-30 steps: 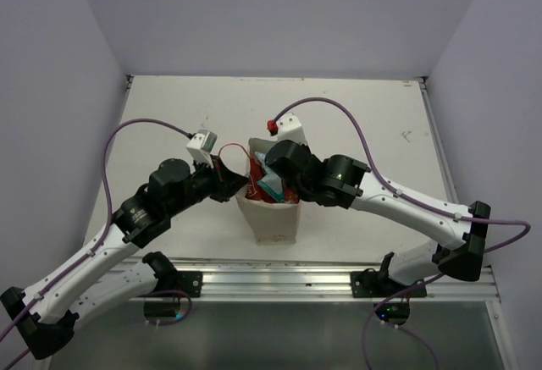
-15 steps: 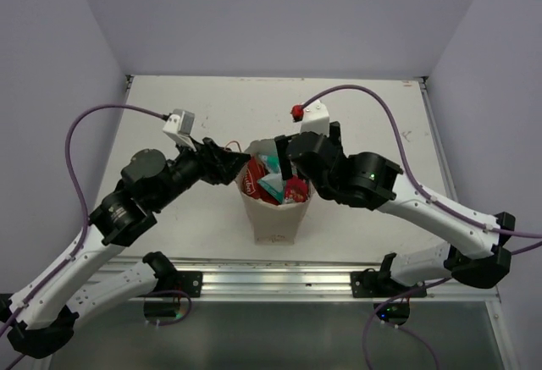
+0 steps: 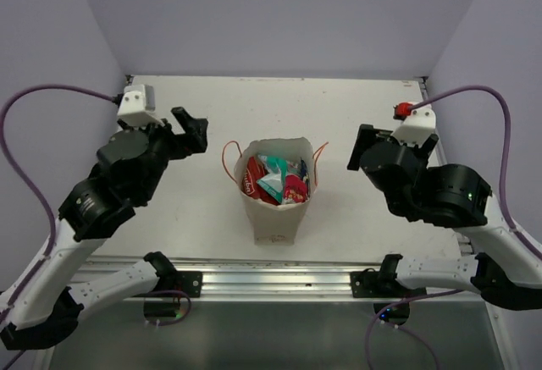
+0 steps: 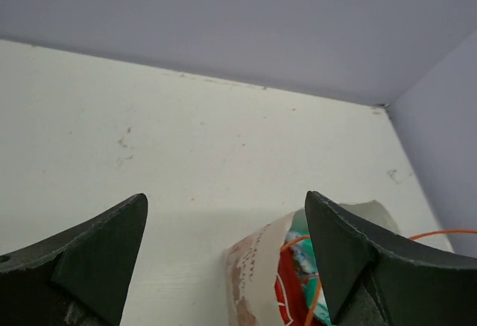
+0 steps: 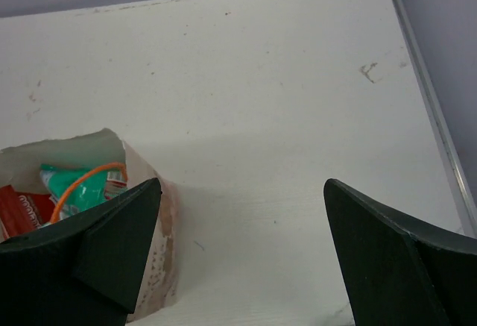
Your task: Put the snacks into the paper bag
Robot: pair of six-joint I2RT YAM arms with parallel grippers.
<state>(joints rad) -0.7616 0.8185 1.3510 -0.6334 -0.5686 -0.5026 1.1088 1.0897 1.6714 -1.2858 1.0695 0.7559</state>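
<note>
The paper bag [image 3: 275, 213] stands upright at the middle of the table, its mouth open and its orange string handles [image 3: 229, 154] hanging to both sides. Inside lie the snacks [image 3: 275, 179]: red, teal-and-white and white foil packets, crowded together. My left gripper [image 3: 193, 129] hangs open to the left of the bag and holds nothing. In the left wrist view the left gripper [image 4: 225, 198] frames the bag's rim [image 4: 257, 262] and a red packet [image 4: 287, 296]. My right gripper [image 3: 362, 151] is open and empty to the right of the bag. The right wrist view has the right gripper [image 5: 242, 184] beside the bag's wall [image 5: 168, 229].
The white table [image 3: 356, 116] is walled by lavender panels on three sides. An aluminium rail [image 3: 279, 281] with both arm bases runs along the near edge. A small scuff [image 5: 376, 71] marks the table's far right.
Both grippers have opened and drawn away from the bag's mouth, the left one to the left, the right one to the right. The bag stands free with its handles hanging loose.
</note>
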